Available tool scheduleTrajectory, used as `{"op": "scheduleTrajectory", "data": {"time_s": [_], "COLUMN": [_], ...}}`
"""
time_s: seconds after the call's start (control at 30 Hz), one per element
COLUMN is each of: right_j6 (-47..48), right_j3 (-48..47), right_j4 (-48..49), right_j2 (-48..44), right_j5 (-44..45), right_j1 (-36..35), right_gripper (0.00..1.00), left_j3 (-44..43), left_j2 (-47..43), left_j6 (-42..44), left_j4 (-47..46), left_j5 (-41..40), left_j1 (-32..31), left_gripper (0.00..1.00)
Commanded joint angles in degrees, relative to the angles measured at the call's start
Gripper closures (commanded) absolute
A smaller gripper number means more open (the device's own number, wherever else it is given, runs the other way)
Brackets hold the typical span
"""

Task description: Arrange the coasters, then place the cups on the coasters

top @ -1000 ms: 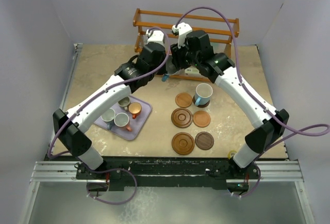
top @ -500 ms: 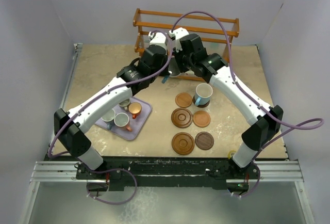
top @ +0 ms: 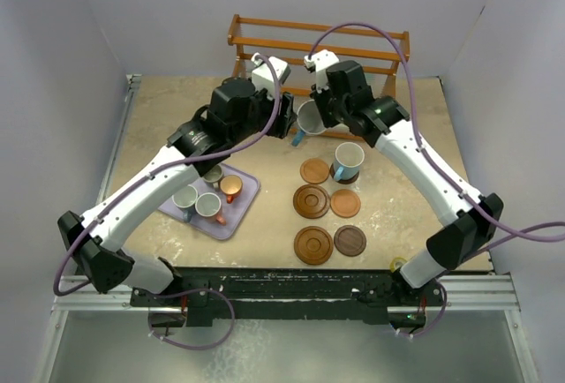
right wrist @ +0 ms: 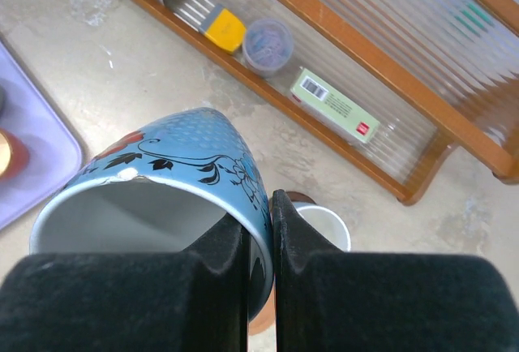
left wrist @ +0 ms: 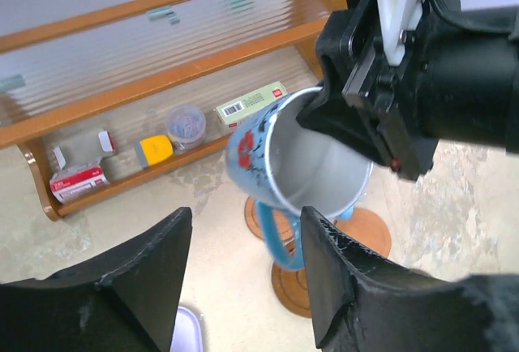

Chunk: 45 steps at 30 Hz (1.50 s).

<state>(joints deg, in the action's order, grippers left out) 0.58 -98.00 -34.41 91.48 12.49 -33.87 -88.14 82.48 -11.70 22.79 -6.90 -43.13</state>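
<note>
We count the coasters (top: 312, 200) as arranged: six flat round wooden discs in two rows on the mottled beige desk (top: 397, 136), all to the near side of the right pincer (right wrist: 259, 230). Two are light brown and smooth, two are larger with concentric grooves, one dark brown coaster (top: 350, 240) is bare, and the sixth is mostly hidden under a seated cup. Cups placed: one, a pale blue cup (top: 348, 161) with a white inside, just near-side and right of the right pincer. Cups held aloft: one, the floral cup (right wrist: 178, 153), glazed blue with a red and black flower print and a looped handle, tilted. The right pincer is clenched on its rim, one finger inside the wall and one outside. The left pincer (left wrist: 243, 234) stands released with its black fingers spread. The floral cup is just ahead of them and, as far as we can see, touches neither. Cups left: four, on the lavender tray (top: 234, 215), near-side and left of the left pincer. These are one copper-orange cup (top: 230, 187) with a metallic sheen, one grey-green cup (top: 212, 174) and two pale cups (top: 209, 205). We judge five coasters unfilled, so most of the placing remains. Beyond both pincers stands an orange-brown wooden rack (top: 353, 48) with ribbed translucent shelves holding small boxes.
</note>
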Motion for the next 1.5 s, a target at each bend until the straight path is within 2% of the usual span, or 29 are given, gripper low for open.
{"op": "scheduleTrajectory", "data": {"time_s": [0.0, 0.1, 0.23, 0.37, 0.57, 0.77, 1.17, 1.47], "right_j6": [2.24, 3.08, 3.24, 3.76, 4.77, 4.83, -0.36, 3.21], "right_j3": [2.85, 6.65, 12.1, 18.13, 27.06, 32.13, 36.59, 36.32], "right_j4": [3.15, 3.02, 1.45, 0.16, -2.98, -7.0, -5.24, -3.05], "right_j2": [-6.96, -11.02, -17.3, -24.12, -31.29, -35.2, -30.29, -19.99], "right_j5": [-0.37, -1.7, -4.37, -5.17, -6.26, -7.79, -13.99, -12.6], "right_j1": [1.01, 1.47, 1.93, 1.89, 2.14, 2.92, 8.7, 11.57], "right_gripper": [1.0, 1.0, 1.0, 1.0, 1.0, 1.0, 1.0, 1.0], "left_j3": [1.28, 1.59, 1.78, 1.32, 2.8, 4.46, 5.52, 5.61], "left_j2": [-4.04, -5.62, -7.49, -8.24, -8.44, -7.71, -6.89, -7.53], "left_j6": [9.51, 14.19, 17.83, 21.56, 27.31, 28.24, 29.11, 29.02], "left_j4": [-0.6, 1.62, 4.08, 5.58, 5.64, 4.32, 3.87, 3.92], "left_j5": [8.51, 17.5, 24.91, 24.92, 20.49, 20.12, 18.71, 19.95], "left_j1": [1.41, 4.47, 8.59, 12.41, 16.02, 20.44, 24.23, 24.35], "left_gripper": [0.46, 0.45, 0.39, 0.36, 0.35, 0.35, 0.34, 0.34]}}
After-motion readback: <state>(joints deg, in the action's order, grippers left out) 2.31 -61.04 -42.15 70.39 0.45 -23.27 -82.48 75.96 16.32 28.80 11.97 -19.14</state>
